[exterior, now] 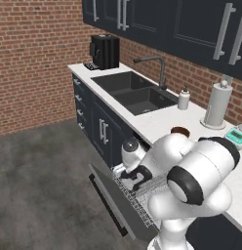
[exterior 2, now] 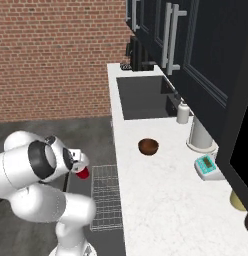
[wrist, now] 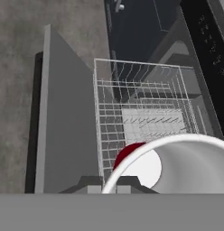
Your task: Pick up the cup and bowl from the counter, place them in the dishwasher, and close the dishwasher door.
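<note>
The hand (exterior 2: pixel 80 169) pinched the red cup (exterior 2: pixel 83 173) just above the dishwasher's wire rack (exterior 2: pixel 106 197); the brown bowl (exterior 2: pixel 148 146) sat on the tabletop (exterior 2: pixel 161 200) beyond the rack.

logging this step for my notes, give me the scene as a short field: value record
tool: shut on the cup, held over the rack
cup: red, white inside, gripped above the rack, not yet set down
bowl: dark brown, upright on the counter, untouched
counter: white stone, also bears a soap bottle, paper towel roll and small scale
dishwasher door: dropped open
rack: light wire, pulled out, nothing in it yet
task progress: cup in transit; bowl and door still to do
</note>
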You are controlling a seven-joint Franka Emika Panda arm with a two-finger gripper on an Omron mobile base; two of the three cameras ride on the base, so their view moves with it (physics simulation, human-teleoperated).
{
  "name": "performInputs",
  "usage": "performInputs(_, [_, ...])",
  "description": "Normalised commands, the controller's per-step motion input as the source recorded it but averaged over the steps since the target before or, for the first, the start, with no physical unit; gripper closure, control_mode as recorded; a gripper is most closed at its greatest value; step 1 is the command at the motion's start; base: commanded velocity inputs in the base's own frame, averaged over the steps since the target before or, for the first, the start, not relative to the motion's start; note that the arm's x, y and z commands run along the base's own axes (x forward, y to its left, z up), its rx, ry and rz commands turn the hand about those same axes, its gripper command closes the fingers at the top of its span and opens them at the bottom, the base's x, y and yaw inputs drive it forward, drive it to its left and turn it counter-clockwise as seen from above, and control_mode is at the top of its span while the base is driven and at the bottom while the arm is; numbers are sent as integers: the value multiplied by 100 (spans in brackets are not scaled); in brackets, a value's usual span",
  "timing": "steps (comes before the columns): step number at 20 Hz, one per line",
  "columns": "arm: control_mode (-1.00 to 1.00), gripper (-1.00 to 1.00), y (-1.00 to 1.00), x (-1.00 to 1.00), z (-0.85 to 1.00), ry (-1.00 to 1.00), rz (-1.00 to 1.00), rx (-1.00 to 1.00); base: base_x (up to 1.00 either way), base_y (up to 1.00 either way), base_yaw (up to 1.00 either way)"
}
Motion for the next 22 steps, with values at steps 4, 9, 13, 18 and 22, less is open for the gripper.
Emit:
performInputs(4, [-100,100,7,63,-76,0,0,-7,0,0,0])
performInputs(9, [-100,100,0,69,-62,0,0,-6,0,0,0])
performInputs(13, [-100,100,-1,67,-50,0,0,-3,0,0,0])
performInputs(18, [-100,100,0,41,-66,0,0,-5,0,0,0])
performInputs(22, [-100,100,0,24,-71,0,0,-7,0,0,0])
